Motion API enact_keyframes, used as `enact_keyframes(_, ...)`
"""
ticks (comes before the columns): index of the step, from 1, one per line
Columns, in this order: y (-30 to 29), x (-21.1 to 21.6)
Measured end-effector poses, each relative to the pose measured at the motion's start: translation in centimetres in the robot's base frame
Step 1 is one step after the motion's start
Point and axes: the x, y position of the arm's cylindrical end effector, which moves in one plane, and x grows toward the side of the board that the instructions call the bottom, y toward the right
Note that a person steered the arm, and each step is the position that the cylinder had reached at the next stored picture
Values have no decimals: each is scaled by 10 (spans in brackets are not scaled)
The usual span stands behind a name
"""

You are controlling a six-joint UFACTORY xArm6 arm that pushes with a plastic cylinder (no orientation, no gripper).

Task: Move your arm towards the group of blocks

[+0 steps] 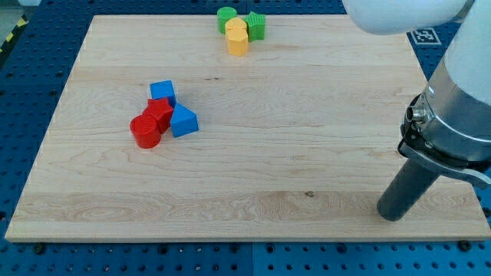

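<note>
My tip (395, 216) rests on the wooden board (307, 138) near its bottom right corner, far from every block. One group lies at the left middle: a blue cube (163, 93), a red block (159, 111), a red cylinder (145, 132) and a blue triangular block (183, 121), all touching. A second group sits at the top edge: a green cylinder (226, 18), a yellow block (235, 29), a yellow cylinder (238, 43) and a green block (256, 26).
The board lies on a blue perforated table (31, 92). The arm's white and grey body (460, 100) fills the view's right side above the rod. A marker tag (427, 34) shows at the top right.
</note>
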Motion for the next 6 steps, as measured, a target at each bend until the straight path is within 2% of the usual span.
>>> enact_keyframes(1, -32, -4)
enact_keyframes(2, -135, -25)
enact_keyframes(3, -205, -61)
enact_keyframes(4, -206, -61)
enact_keyframes(6, -295, -53)
